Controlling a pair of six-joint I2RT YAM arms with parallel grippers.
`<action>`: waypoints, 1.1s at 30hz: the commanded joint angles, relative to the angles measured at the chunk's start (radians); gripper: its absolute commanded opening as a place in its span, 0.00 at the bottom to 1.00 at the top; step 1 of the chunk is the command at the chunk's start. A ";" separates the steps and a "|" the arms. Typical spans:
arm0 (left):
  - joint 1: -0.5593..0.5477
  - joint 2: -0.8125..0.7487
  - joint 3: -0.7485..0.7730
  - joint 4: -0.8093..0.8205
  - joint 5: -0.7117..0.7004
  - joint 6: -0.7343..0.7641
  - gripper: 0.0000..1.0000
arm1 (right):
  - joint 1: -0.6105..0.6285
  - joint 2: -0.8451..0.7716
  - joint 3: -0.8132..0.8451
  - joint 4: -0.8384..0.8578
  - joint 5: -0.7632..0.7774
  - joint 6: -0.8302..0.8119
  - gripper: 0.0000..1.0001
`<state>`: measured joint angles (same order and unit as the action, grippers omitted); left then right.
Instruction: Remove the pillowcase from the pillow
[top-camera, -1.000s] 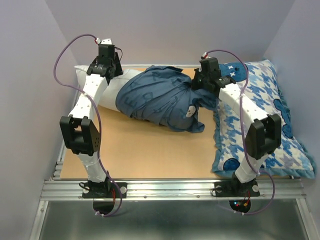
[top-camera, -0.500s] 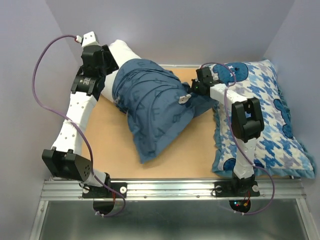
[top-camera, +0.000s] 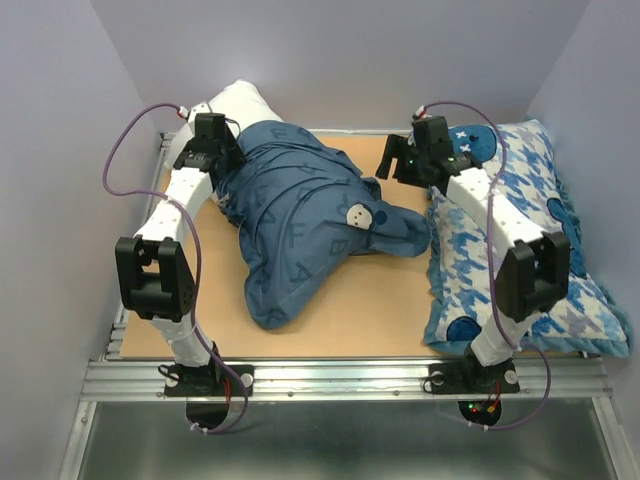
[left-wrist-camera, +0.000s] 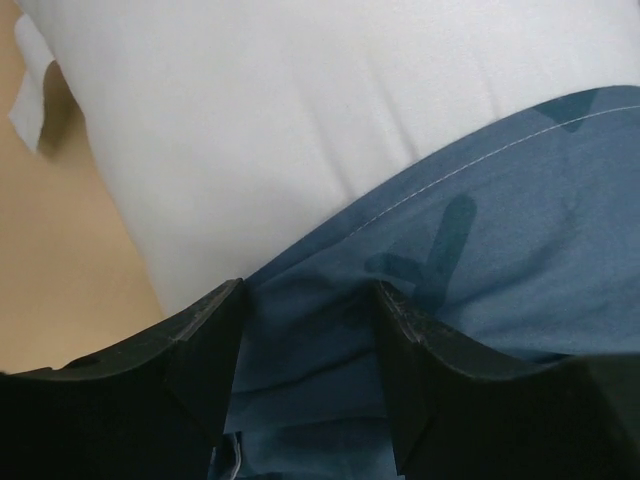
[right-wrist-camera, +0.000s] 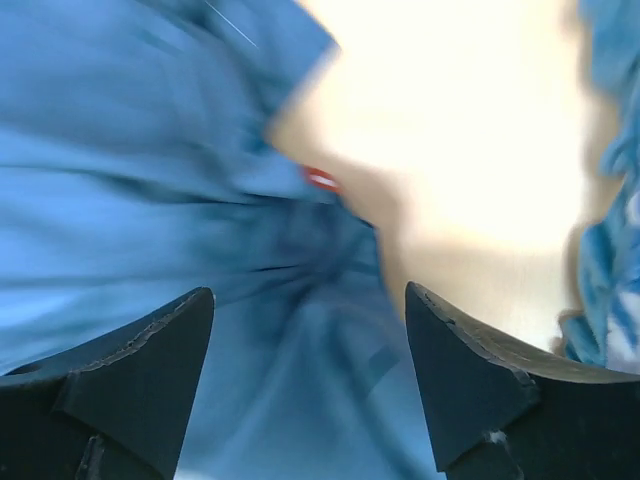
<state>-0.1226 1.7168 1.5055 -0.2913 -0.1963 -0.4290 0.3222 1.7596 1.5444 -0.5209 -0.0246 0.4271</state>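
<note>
The white pillow (top-camera: 240, 100) sticks out of the slate-blue pillowcase (top-camera: 300, 220) at the back left, its bare end raised against the wall. The case lies wrinkled across the wooden board, one limp end reaching the front. My left gripper (top-camera: 222, 165) sits at the case's open hem. In the left wrist view its fingers (left-wrist-camera: 210, 330) are still open, closing over the blue pillowcase (left-wrist-camera: 480, 260), with white pillow (left-wrist-camera: 260, 130) just beyond. My right gripper (top-camera: 395, 165) hovers open above the case's right corner. The right wrist view is blurred, with the gripper (right-wrist-camera: 310, 290) empty over blue cloth (right-wrist-camera: 150, 170).
A blue-and-white houndstooth pillow (top-camera: 540, 250) fills the right side, under my right arm. Grey walls close in the left, back and right. An aluminium rail (top-camera: 340, 375) runs along the near edge. Bare wooden board (top-camera: 390, 300) shows between the case and the patterned pillow.
My right gripper has opened and let go of the pillowcase's corner, drawing back a little. The left arm raised the pillow's white end, and the case now hangs down towards the front.
</note>
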 joint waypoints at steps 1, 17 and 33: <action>0.003 -0.042 0.048 0.064 0.055 -0.031 0.56 | 0.012 -0.130 0.091 -0.033 -0.026 0.018 0.82; -0.031 -0.232 -0.255 0.245 0.386 -0.120 0.00 | 0.409 -0.003 0.102 0.079 0.109 0.222 0.86; -0.172 -0.376 -0.451 0.287 0.478 -0.142 0.00 | 0.446 0.077 0.129 0.214 0.221 0.352 0.83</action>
<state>-0.2123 1.4052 1.0908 -0.0231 0.1753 -0.5583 0.7551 1.7962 1.6104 -0.3904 0.1730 0.7456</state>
